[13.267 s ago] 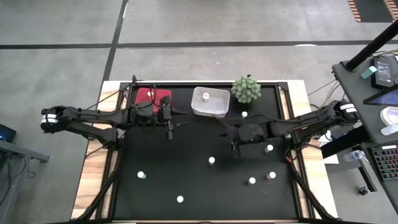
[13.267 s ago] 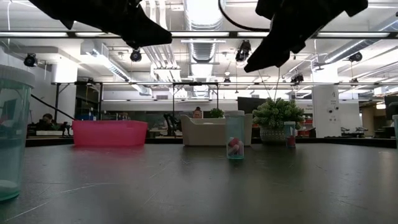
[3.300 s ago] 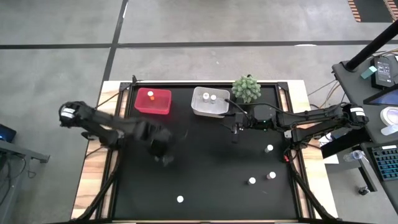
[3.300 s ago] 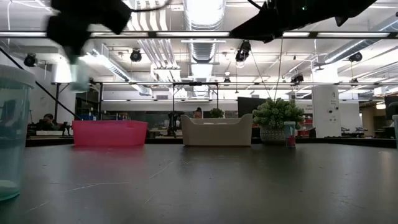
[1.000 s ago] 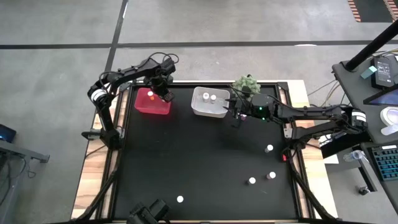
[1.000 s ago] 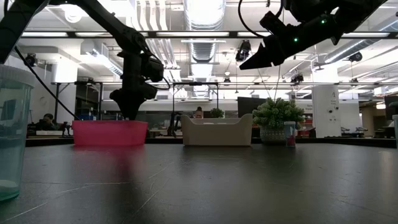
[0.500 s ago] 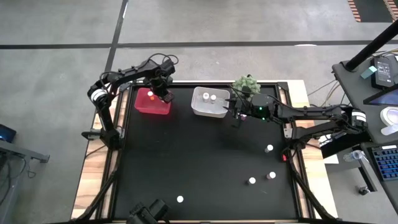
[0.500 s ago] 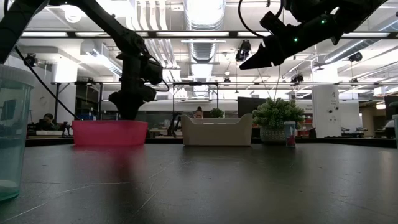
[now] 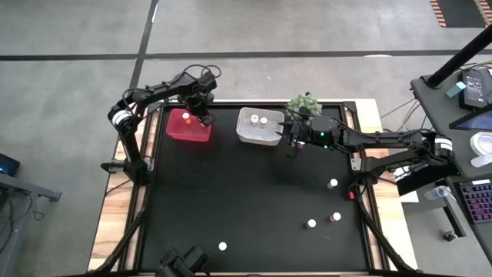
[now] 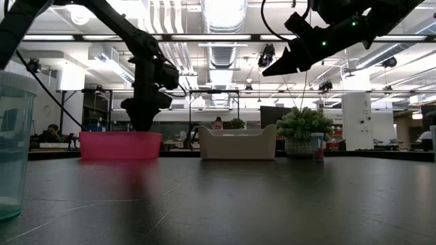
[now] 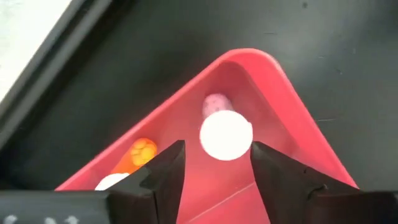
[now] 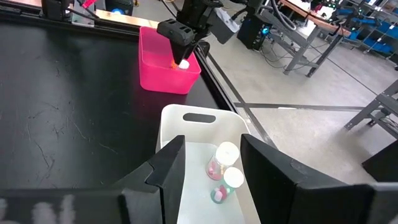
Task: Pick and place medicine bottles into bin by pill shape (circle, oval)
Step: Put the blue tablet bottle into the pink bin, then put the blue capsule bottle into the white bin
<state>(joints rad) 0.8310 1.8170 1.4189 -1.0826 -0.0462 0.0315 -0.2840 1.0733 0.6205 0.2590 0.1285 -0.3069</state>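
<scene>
My left gripper (image 9: 202, 117) hangs open over the red bin (image 9: 178, 131) at the table's far left. Between and below its fingers a white-capped bottle with pink pills (image 11: 226, 134) stands in a corner of the bin, untouched. An orange bottle (image 11: 140, 155) is in the bin beside it. My right gripper (image 9: 290, 143) is open and empty at the right side of the white bin (image 9: 247, 135), which holds two bottles (image 12: 225, 163). Several white-capped bottles stand on the black table, at the right (image 9: 333, 183), (image 9: 336, 217), (image 9: 311, 224) and near the front (image 9: 223, 247).
A green spiky plant (image 9: 305, 104) stands at the far edge behind my right arm, with a small bottle (image 10: 317, 146) beside it. A translucent teal container (image 10: 13, 143) stands close to the low camera. The middle of the black table (image 9: 246, 200) is bare.
</scene>
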